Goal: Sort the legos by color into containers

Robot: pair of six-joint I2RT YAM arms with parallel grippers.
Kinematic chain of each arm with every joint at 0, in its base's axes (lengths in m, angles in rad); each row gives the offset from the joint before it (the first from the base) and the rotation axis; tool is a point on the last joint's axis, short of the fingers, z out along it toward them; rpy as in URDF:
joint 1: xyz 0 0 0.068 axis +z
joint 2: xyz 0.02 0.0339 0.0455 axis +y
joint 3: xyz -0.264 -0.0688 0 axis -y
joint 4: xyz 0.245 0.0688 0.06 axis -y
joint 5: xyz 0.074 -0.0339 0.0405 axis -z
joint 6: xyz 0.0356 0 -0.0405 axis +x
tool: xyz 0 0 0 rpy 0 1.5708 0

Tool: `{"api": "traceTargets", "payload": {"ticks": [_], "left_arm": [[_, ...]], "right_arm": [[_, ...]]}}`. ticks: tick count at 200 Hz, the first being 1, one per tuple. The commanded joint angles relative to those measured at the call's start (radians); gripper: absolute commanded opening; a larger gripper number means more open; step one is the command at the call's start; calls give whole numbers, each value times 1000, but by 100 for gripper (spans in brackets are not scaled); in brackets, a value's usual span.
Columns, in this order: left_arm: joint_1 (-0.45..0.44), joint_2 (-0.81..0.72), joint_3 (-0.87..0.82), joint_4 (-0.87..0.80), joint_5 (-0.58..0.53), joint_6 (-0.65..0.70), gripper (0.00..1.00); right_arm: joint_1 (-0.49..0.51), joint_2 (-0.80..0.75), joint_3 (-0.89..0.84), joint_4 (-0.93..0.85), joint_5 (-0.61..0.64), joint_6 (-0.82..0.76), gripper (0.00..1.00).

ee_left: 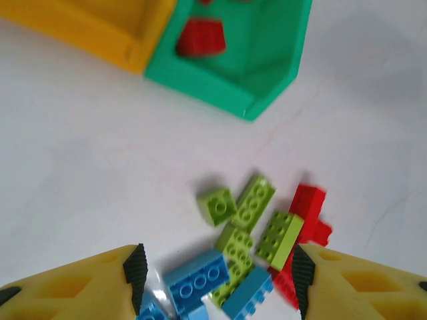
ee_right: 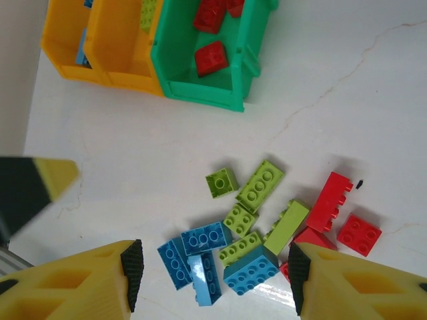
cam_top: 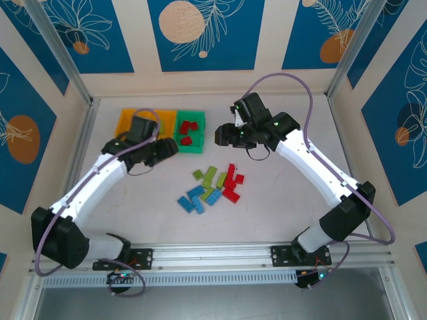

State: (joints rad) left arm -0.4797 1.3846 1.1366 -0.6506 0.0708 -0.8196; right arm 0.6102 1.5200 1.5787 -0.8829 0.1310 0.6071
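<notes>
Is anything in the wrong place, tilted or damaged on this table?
Nothing is spilled: the green bin holds only red bricks. Two small oddities: a thin crack-like line runs across the white table, and a tiny black speck lies beside the long red brick.

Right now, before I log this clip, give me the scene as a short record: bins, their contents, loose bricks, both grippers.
bins: two orange-yellow bins and a green bin, joined in a row
green bin holds: sorted red bricks
middle bin holds: one lime brick, partly seen
loose pile: loose lime bricks, loose blue bricks and loose red bricks, mixed on the table
left gripper: open, empty
right gripper: open, empty
</notes>
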Motion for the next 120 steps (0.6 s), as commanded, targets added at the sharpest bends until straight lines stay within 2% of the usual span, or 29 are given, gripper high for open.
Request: {"api": "traceTargets", "payload": {"ticks": [1, 26, 43, 77, 102, 120], "left_arm": [[-63, 96, 30, 40, -49, -35, 60], [-107, 203, 51, 78, -55, -64, 62], [-121, 262, 65, 89, -39, -72, 70], [-129, 356, 97, 86, -12, -89, 78], [-143, 415, 129, 88, -10, -102, 78], [-150, 457, 149, 90, -4, -95, 75]], "right_arm": [[-7, -38, -15, -8, -3, 13, 62], [-14, -45, -24, -16, -2, 11, 62], [-17, -52, -33, -14, -6, 14, 62], [-22, -72, -54, -11, 3, 8, 62], [-30, -83, -68, -10, 3, 8, 62], [-34, -93, -78, -9, 4, 10, 62]]}}
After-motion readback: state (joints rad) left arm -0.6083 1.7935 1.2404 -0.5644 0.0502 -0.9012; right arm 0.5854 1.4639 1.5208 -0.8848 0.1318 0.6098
